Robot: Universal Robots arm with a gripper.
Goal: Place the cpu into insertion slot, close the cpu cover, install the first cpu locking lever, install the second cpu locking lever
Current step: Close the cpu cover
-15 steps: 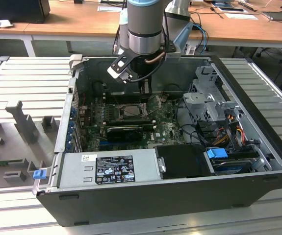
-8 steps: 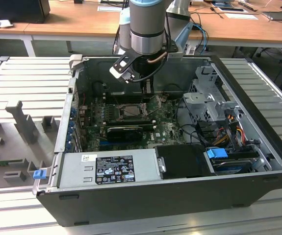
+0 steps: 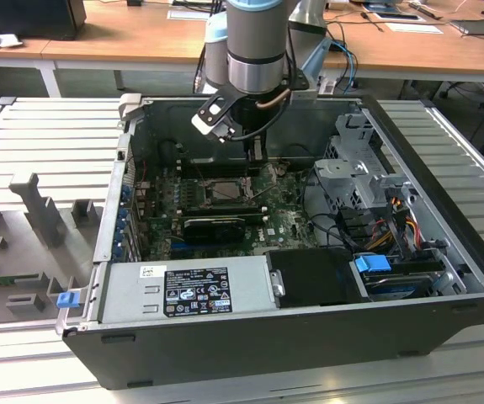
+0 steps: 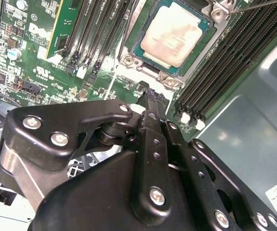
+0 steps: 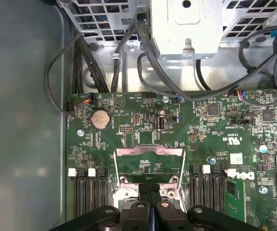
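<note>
The flat silvery square cpu (image 4: pixel 177 33) lies in the black-framed insertion slot (image 4: pixel 150 54), just past the black gripper (image 4: pixel 152 96), fingers pressed together. The thin silvery cpu cover (image 5: pixel 150 152) stands open.

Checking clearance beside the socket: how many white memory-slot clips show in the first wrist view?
4 white clips: two on one side of the cpu cover, two on the other. The tool may hide more.

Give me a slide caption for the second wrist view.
Cpu seated in the insertion slot, shut tool poised close beside it above the green board.
</note>
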